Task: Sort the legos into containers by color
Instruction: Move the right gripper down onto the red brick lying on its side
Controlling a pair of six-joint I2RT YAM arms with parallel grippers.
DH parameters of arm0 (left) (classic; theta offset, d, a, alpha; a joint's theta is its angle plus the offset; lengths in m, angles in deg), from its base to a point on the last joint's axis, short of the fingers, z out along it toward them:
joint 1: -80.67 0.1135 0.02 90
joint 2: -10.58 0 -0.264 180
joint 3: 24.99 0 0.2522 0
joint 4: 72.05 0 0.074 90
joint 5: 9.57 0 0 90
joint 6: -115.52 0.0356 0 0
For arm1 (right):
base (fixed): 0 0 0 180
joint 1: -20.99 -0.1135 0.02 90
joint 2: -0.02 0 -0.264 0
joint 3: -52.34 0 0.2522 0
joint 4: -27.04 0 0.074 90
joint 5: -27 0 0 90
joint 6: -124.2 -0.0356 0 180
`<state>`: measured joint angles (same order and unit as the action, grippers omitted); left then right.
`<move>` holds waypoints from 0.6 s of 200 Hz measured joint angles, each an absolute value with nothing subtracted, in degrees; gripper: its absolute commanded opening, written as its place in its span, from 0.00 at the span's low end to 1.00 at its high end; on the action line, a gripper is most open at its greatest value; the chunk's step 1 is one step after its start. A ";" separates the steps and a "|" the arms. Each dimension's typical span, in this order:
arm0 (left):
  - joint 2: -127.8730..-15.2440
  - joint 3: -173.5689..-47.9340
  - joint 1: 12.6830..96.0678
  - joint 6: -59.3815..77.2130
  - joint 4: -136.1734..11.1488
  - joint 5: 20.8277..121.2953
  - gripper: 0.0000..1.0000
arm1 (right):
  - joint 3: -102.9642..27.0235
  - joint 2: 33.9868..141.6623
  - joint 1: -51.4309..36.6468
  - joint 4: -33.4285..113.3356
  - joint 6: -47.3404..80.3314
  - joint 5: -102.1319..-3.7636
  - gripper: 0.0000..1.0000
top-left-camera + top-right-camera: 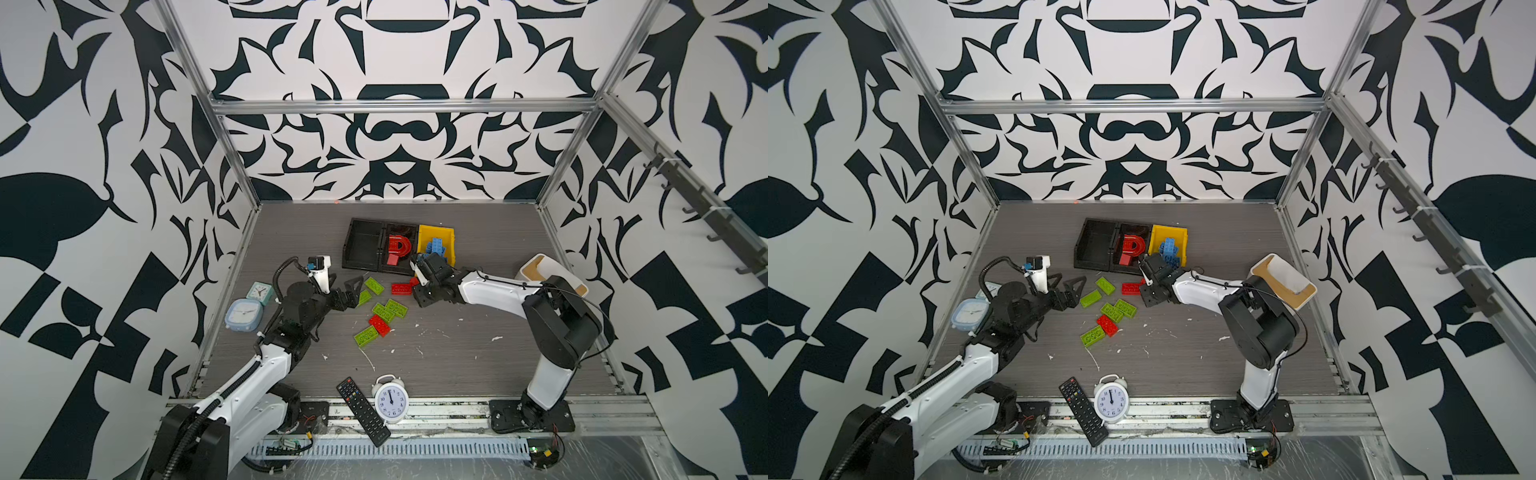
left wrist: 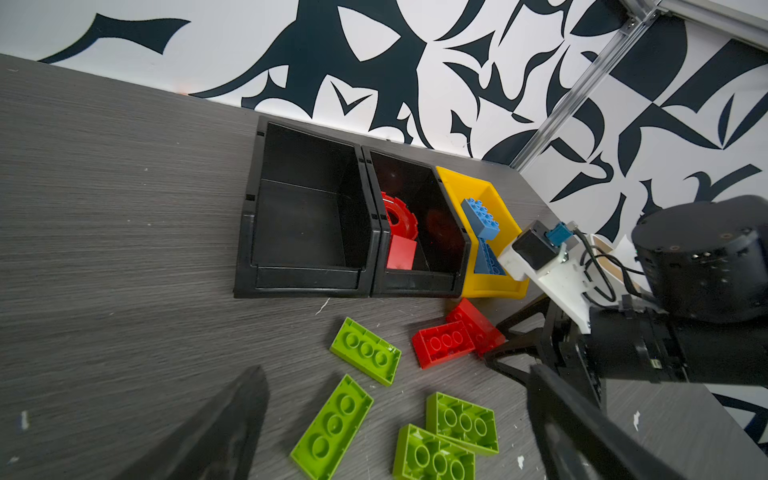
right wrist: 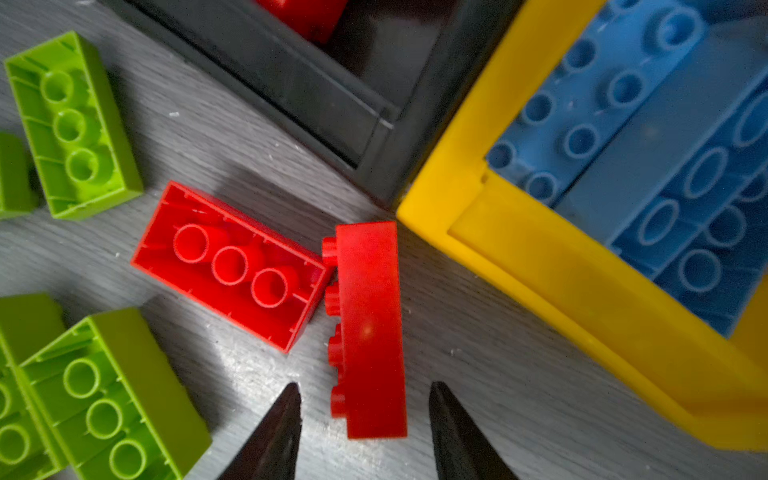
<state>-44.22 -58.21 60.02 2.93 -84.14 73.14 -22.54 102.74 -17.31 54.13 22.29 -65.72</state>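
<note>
The side-lying red brick (image 3: 368,328) sits between the right jaws, untouched.

Five lime green bricks (image 1: 374,286) are counted loose on the table (image 1: 478,353). Three red bricks (image 1: 380,325) are seen loose beside them. Two black bins (image 1: 365,247) and one yellow bin (image 1: 428,230) are counted. Inside the black bin next to the yellow one, one red arch (image 1: 400,245) and one red block (image 1: 392,260) are seen. The blue bricks (image 1: 436,247) in the yellow bin are piled and overlapped, so perhaps four are made out. Three clocks (image 1: 390,400) are counted, two square and pale, one round and white. One remote (image 1: 362,411) and one white box (image 1: 557,270) are also counted.
</note>
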 measured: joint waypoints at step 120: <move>-44.22 -58.21 60.02 2.95 -84.12 73.17 1.00 | -22.54 103.29 -17.31 52.92 22.38 -65.63 0.36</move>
